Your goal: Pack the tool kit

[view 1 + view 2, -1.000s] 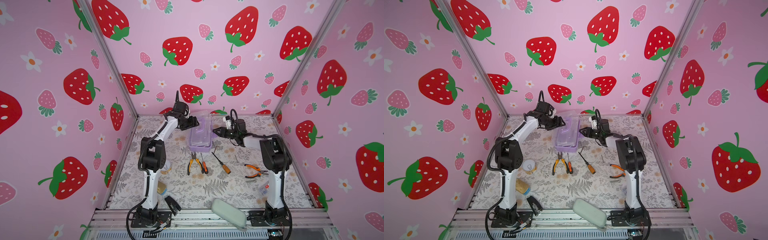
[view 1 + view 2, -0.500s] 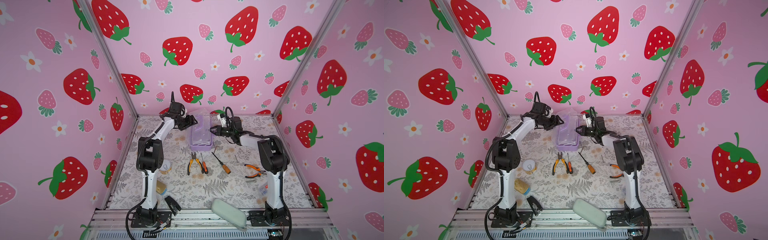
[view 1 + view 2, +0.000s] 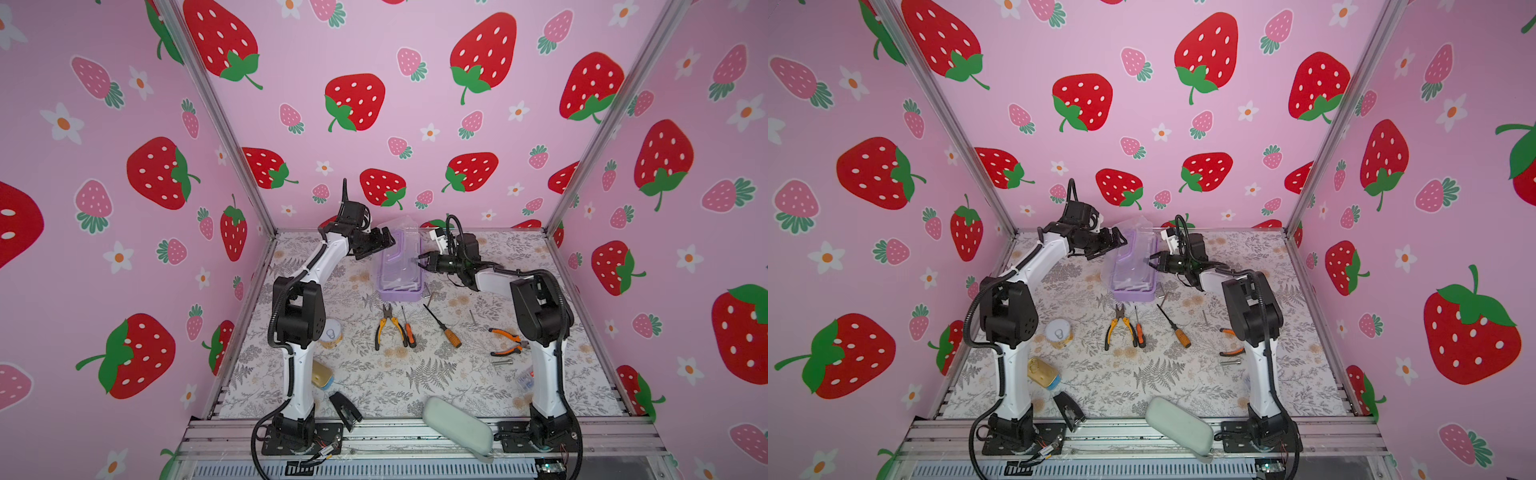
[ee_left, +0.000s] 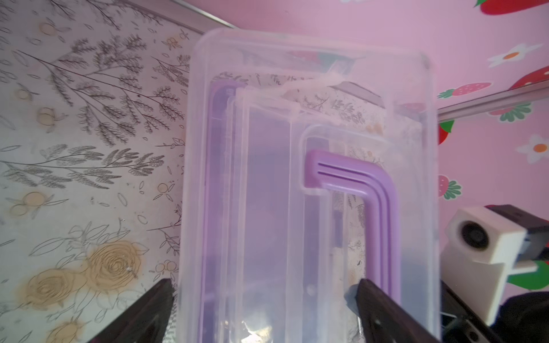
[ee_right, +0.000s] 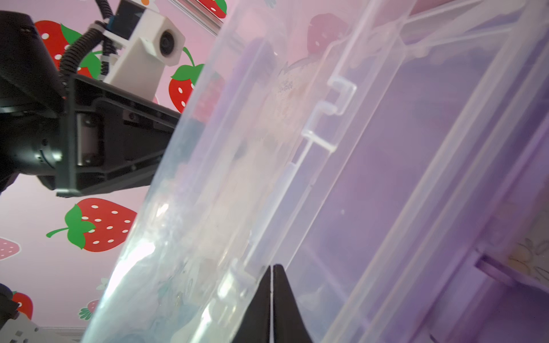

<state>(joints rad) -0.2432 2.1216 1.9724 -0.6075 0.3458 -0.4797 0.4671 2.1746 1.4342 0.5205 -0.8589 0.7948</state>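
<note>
Left jaws gape, right jaws meet, flanking the raised tool kit lid (image 3: 408, 246).

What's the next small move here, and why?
Probably close the left gripper on the clear lid. Its jaws stand open around the lid and grip nothing, while the shut right gripper sits at the lid's other side. Pliers and screwdrivers lie unpacked on the table, so an open kit seems needed.

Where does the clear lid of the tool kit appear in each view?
Top view: clear lid, centre rear, raised.
Top view: clear lid, same place.
Left wrist: lid fills the middle.
Right wrist: lid slants across the middle.
Landmark: lilac base, below it.
</note>
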